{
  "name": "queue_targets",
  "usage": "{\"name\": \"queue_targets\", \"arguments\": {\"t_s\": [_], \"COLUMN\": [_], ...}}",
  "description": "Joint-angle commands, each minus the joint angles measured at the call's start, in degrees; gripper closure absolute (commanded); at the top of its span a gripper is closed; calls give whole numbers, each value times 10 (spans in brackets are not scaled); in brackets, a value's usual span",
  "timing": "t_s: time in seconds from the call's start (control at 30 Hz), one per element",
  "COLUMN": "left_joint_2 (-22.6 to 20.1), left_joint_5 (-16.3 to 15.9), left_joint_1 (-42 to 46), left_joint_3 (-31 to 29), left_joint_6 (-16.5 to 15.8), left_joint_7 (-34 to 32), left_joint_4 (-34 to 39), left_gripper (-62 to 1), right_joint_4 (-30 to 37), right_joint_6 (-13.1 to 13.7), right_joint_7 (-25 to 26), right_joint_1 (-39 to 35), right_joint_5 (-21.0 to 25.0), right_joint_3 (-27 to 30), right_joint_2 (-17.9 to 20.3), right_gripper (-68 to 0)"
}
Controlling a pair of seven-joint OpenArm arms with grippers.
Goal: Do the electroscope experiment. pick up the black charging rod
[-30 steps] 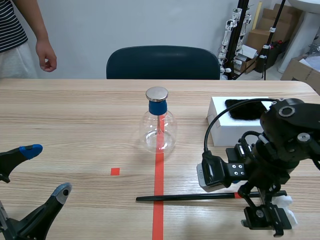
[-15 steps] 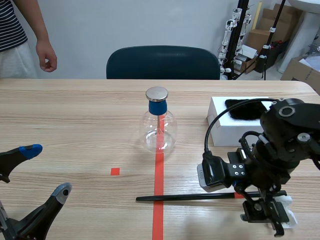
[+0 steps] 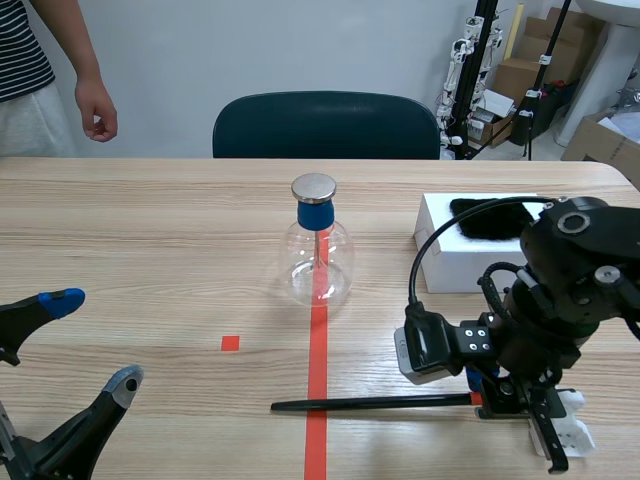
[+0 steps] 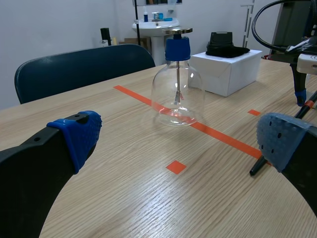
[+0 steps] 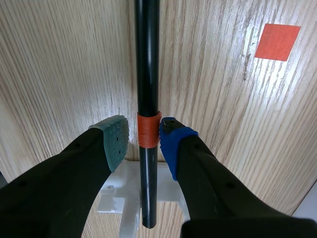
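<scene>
Wooden table (image 3: pixel 150 230) carried the black charging rod (image 5: pixel 147 59), lying between the fingers of the right gripper (image 5: pixel 143 136): slightly parted, blue pad (image 5: pixel 171 143) touching its orange band (image 5: pixel 148 130), green pad (image 5: pixel 115 139) just clear. Left gripper (image 4: pixel 181 136) gaped wide, empty. No view showed the rod's full length.

**No readable text in view**

You had no words, labels, brand names, numbers or signs that could be read in any of the three views. The cardboard boxes (image 3: pixel 522 75) behind the surface (image 3: pixel 150 250) stood too small for you to tell whether they bore any print.
</scene>
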Motion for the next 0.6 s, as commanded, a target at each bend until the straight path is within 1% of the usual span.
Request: {"name": "queue_targets", "arguments": {"t_s": [0.0, 0.2, 0.27, 0.4, 0.43, 0.5, 0.57], "left_joint_2": [1, 1, 1, 1, 1, 1, 1], "left_joint_5": [-8, -8, -8, -8, -8, -8, -8], "left_joint_1": [-2, -2, -2, -2, -2, -2, -2], "left_joint_3": [-2, -2, -2, -2, -2, -2, -2], "left_joint_6": [-1, -1, -1, -1, -1, -1, -1], "left_joint_7": [-10, -10, -10, -10, -10, -10, -10], "left_joint_4": [4, 4, 4, 4, 4, 4, 4], "left_gripper": [-623, -623, -623, -623, -623, -623, -623], "right_joint_4": [2, 2, 2, 2, 2, 2, 2], "right_joint_6": [7, 7, 7, 7, 7, 7, 7], "right_joint_7": [0, 5, 5, 9, 9, 9, 9], "right_joint_1": [10, 10, 10, 10, 10, 10, 10], "right_joint_5": [-9, -22, -24, -30, -31, -37, -39], "right_joint_3": [10, 10, 10, 10, 10, 10, 10], "right_joint_2": [6, 6, 6, 6, 5, 4, 4], "right_gripper": [-152, -74, -61, -60, -47, 3, 0]}}
